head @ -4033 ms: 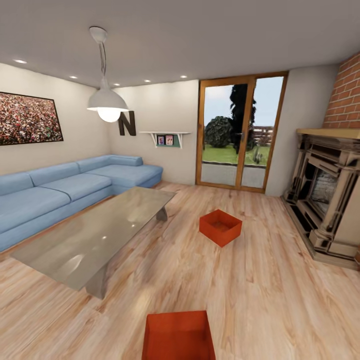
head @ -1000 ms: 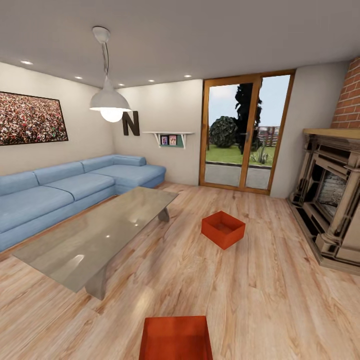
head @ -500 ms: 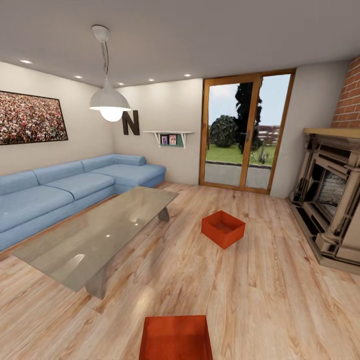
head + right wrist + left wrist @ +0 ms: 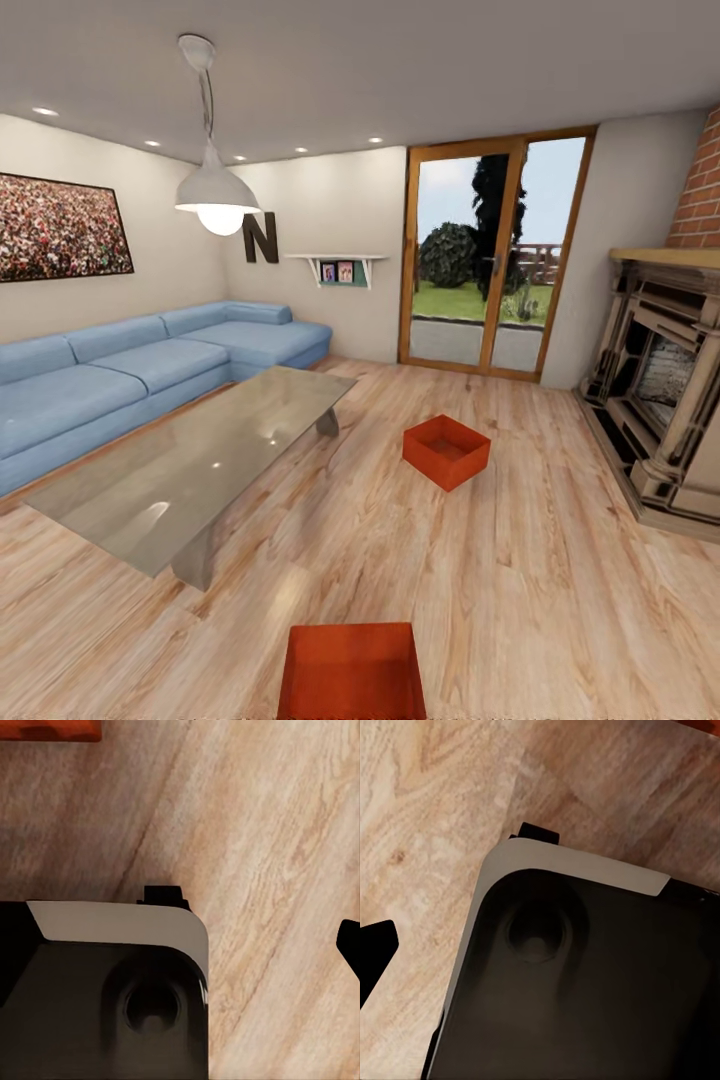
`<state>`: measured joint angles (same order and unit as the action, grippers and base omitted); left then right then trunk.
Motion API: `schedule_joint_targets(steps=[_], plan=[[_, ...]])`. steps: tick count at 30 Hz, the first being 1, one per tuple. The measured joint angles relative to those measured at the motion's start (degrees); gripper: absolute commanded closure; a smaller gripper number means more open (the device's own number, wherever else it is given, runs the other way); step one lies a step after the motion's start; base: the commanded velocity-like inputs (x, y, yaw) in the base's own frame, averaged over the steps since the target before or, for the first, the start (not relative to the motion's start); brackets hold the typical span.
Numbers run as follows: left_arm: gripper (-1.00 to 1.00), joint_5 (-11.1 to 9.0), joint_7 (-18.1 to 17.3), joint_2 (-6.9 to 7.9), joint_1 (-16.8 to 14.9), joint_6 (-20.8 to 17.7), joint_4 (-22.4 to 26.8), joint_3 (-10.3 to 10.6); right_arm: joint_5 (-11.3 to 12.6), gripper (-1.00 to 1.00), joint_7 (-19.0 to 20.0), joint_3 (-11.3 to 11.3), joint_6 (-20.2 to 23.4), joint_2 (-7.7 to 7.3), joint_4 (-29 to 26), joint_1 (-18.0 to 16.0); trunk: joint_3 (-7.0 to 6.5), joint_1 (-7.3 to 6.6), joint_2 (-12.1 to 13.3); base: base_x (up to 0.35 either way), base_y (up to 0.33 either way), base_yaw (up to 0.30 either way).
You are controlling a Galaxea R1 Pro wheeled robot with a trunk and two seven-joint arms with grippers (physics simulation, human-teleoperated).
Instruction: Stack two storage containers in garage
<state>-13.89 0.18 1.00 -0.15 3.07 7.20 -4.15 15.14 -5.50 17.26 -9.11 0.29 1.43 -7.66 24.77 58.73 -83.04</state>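
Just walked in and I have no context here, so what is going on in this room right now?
Nothing is being handled yet. The robot faces a living room where two red-orange storage containers sit on the wood-plank floor: the near container right in front of it, the far container further on, between the glass coffee table and the fireplace. Both wrist views look down at the robot's dark base and wood planks, so neither bin has been picked up.

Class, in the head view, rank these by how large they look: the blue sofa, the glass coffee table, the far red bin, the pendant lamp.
1. Blue sofa and glass coffee table: too alike to rank.
2. Pendant lamp and far red bin: also alike; distance skews true size.
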Motion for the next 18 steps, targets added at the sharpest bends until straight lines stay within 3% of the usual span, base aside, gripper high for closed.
schedule_joint_targets(steps=[18], plan=[[-1.0, 0.0, 0.0, -0.02, 0.0, 0.0, 0.0, 0.1, -0.1, -1.0, -0.1, 0.2, -0.1, -0.12, 0.0, 0.0, 1.63, 0.0, 0.0, 0.0, 0.0, 0.002]])
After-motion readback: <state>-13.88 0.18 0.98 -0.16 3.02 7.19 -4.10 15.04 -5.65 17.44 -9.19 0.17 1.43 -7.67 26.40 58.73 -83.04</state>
